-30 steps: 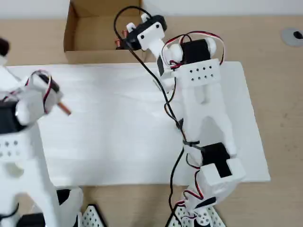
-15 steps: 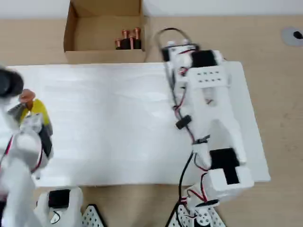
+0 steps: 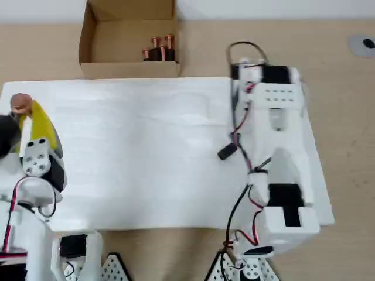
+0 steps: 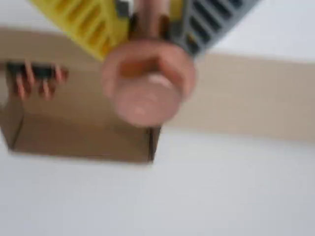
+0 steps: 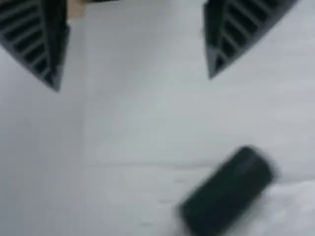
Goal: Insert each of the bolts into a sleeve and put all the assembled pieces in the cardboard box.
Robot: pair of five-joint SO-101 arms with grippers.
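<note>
Overhead, one wooden table (image 3: 343, 111) carries one white sheet (image 3: 140, 158), and one open cardboard box (image 3: 88, 44) stands on the bare wood just beyond the sheet's far edge. Two white arms work from the side opposite the box. The right arm (image 3: 278, 146) lies folded over the sheet, well off the box's right side. The left arm (image 3: 35, 175) stands off the box's left side.

Inside the box, against its right wall, stands a tight cluster of assembled pieces (image 3: 158, 50). Four copper bolt tops can be counted rising from dark sleeves.

One loose black sleeve (image 3: 227, 152), a short dark cylinder, lies on its side on the sheet, well apart from the box and on its right-hand side.

One bolt (image 4: 147, 83) is outside the box. It is copper-coloured with a broad round head, and it is held above the sheet off the box's near left corner. The left arm's fingers (image 4: 83, 19), one yellow and one grey, are closed on its shank just behind the head. The right arm's fingers (image 5: 39, 44), both black and ribbed, are spread wide over the sheet with nothing between them.
</note>
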